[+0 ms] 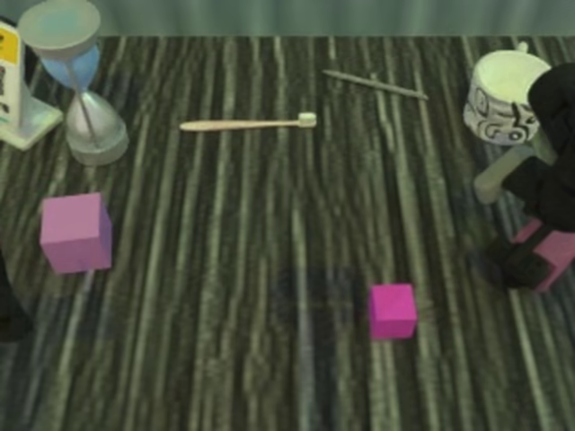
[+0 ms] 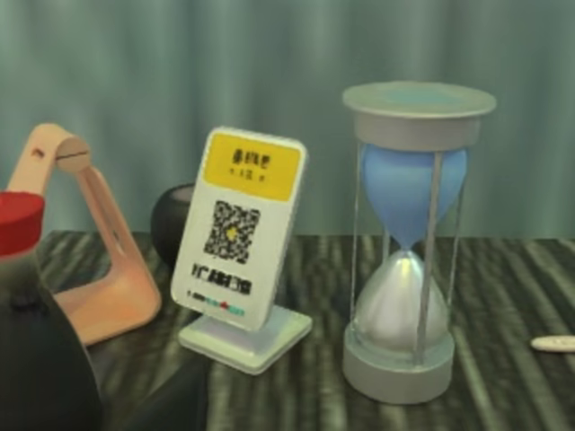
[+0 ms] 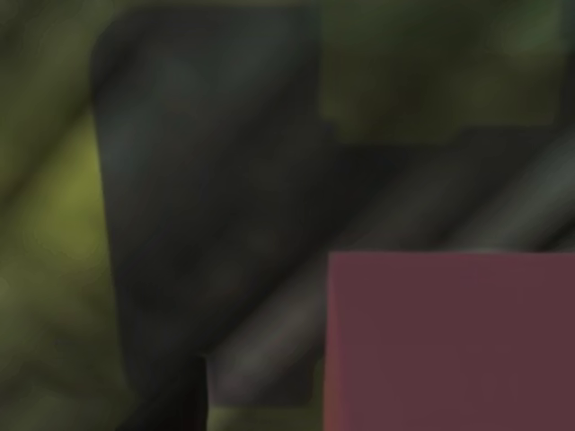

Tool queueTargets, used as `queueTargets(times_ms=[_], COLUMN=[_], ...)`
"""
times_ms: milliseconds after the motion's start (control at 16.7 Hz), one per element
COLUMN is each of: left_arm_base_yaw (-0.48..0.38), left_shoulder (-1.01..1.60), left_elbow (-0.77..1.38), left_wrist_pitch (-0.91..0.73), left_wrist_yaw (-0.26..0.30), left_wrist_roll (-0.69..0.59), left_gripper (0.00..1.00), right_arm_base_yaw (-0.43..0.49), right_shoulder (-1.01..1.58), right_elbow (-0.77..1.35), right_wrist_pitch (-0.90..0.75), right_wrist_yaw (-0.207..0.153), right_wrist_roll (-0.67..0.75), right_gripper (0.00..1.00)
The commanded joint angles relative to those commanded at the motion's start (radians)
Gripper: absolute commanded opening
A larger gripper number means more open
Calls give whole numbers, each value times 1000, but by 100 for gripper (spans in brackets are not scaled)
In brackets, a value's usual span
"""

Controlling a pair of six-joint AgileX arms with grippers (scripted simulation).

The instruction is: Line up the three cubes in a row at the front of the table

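**Right arm closes in on the rose cube at the table's right edge**

The right gripper (image 1: 530, 262) sits low over the dusty rose-pink cube (image 1: 555, 253) at the right side of the table (image 1: 269, 359), its dark fingers against the cube's left face in the top view; the right wrist view shows the same cube (image 3: 449, 341) filling one corner, very close to the camera, beside a dark finger (image 3: 207, 197); whether the claw is clenched on the cube or only set about it cannot be told from these pictures. The left arm is parked at the table's left edge, only a dark sliver of it in view, and its claw's state cannot be told either.

The bright magenta cube (image 1: 393, 311) lies near the front, right of centre; the large lilac-pink cube (image 1: 75, 233) stands well apart at the left, just in front of the hourglass (image 1: 79, 85). The rose cube is thus the right arm's by nearness, the lilac one the left arm's; the rose cube lies slightly behind the magenta one, so the coming move likely turns on carrying it forward and left to stand in line beside that cube. A toothbrush (image 1: 247, 124), a thin stick (image 1: 375, 84) and a patterned cup (image 1: 503, 94) lie at the back, clear of that path.
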Motion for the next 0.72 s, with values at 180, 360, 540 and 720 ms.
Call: queueTargets(times_ms=[180, 360, 540, 720], left_arm_base_yaw=[0, 0, 0, 0], left_shoulder=[0, 0, 0, 0], left_elbow=[0, 0, 0, 0], left_wrist_pitch=[0, 0, 0, 0], left_wrist_yaw=[0, 0, 0, 0], left_wrist_roll=[0, 0, 0, 0], left_gripper=[100, 100, 100, 100], right_arm_base_yaw=[0, 0, 0, 0], right_shoulder=[10, 10, 10, 10], right_elbow=[-15, -15, -15, -15], right_wrist_pitch=[22, 22, 22, 22], right_wrist_yaw=[0, 0, 0, 0], right_wrist_roll=[0, 0, 0, 0], right_gripper=[100, 92, 70, 47])
